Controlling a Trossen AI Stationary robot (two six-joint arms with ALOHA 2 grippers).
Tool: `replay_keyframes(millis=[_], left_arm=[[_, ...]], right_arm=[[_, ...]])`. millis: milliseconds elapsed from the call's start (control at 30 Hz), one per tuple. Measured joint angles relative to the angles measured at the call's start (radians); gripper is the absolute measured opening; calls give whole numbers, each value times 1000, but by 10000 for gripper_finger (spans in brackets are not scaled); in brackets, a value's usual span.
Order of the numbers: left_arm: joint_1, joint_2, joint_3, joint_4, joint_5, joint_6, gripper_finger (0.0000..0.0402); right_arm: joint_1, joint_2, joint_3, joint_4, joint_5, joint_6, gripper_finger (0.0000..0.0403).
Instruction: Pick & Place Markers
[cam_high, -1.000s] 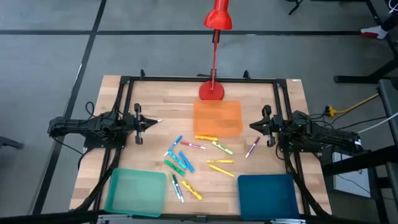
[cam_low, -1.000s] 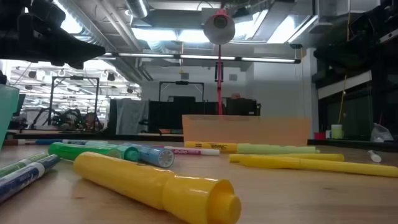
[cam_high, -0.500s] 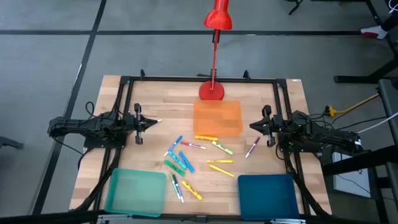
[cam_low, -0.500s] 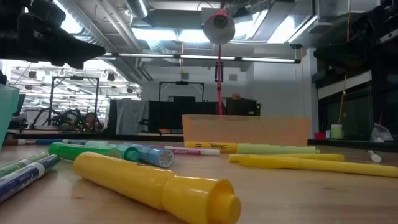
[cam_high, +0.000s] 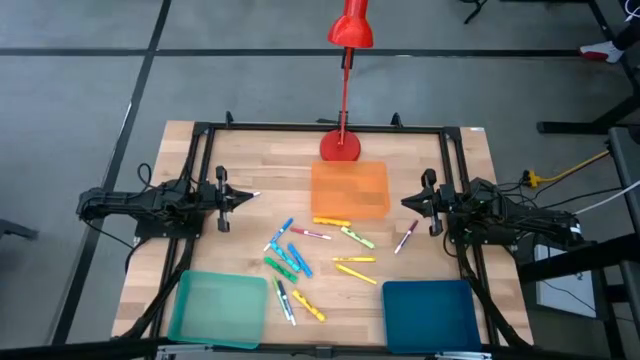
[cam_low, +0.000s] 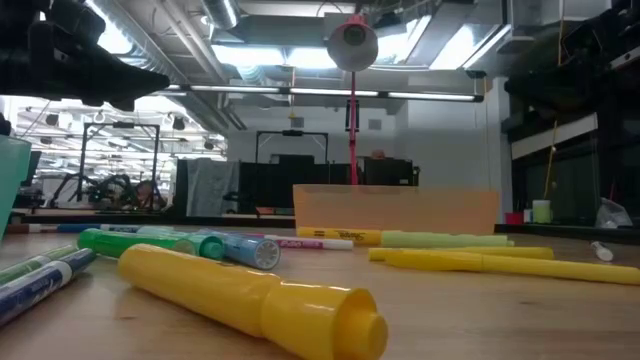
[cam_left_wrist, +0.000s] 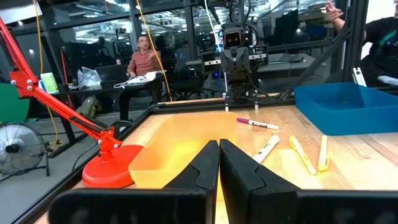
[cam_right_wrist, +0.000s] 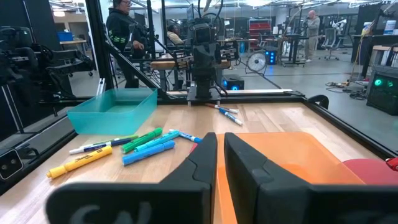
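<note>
Two dark grippers hang clenched and empty, the left gripper (cam_high: 250, 196) and right gripper (cam_high: 408, 203) flanking a translucent orange square tray (cam_high: 349, 188). Scattered coloured plastic markers (cam_high: 300, 255) lie between, nearer the teal tray (cam_high: 217, 306) and blue tray (cam_high: 428, 310), mostly apart, about a dozen.

Bare bench (cam_high: 250, 165) wood between arms and markers (cam_high: 300, 255). Orange tray (cam_high: 349, 188) and red lamp (cam_high: 341, 145) block back middle. Green tray (cam_high: 218, 306), blue tray (cam_high: 427, 311) fill front corners.
</note>
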Motion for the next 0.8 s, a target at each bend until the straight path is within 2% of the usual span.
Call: replay_keyframes(millis=[500,800], left_arm=[[0,0,0,0,0,0,10],[0,0,0,0,0,0,7]], right_arm=[[0,0,0,28,-3,17,32],[0,0,0,179,-2,239,32]])
